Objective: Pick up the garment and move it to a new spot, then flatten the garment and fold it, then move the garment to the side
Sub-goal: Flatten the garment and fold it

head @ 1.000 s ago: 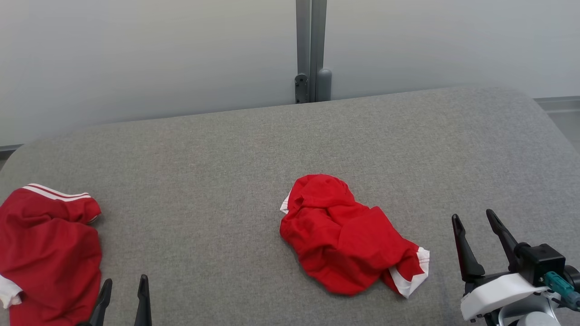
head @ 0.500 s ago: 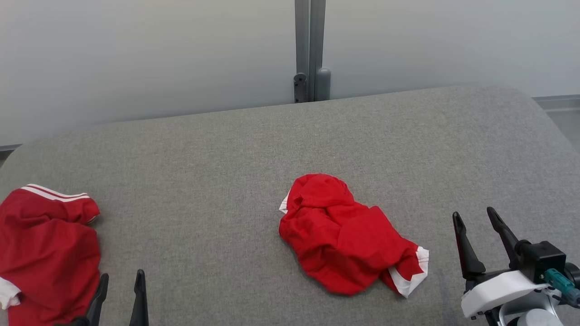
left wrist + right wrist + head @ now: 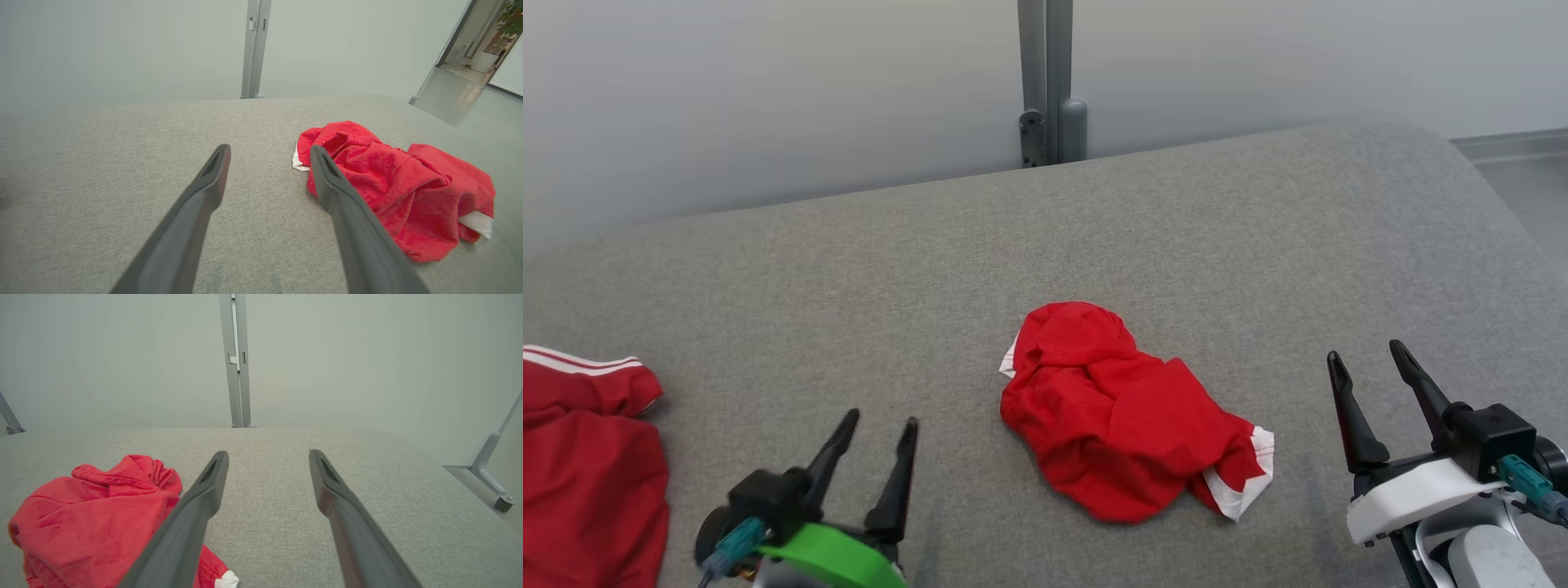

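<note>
While red garment [image 3: 1123, 416] lies crumpled on table [image 3: 1176, 237], left hand [image 3: 881, 419] at 8 o'clock spreads wide, empty. Same for right hand [image 3: 1365, 351] at 4 o'clock.

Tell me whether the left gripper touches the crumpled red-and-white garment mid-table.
Apart: head view shows grey cloth tabletop between left gripper and crumpled red-and-white garment.

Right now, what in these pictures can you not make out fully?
- Second red garment: head view, cut off by the left and bottom edges.
- Crumpled red garment: its own folds hide its shape; right wrist view, a finger covers part.
- Left gripper: head view, blurred; wrist cut off by the bottom edge.
</note>
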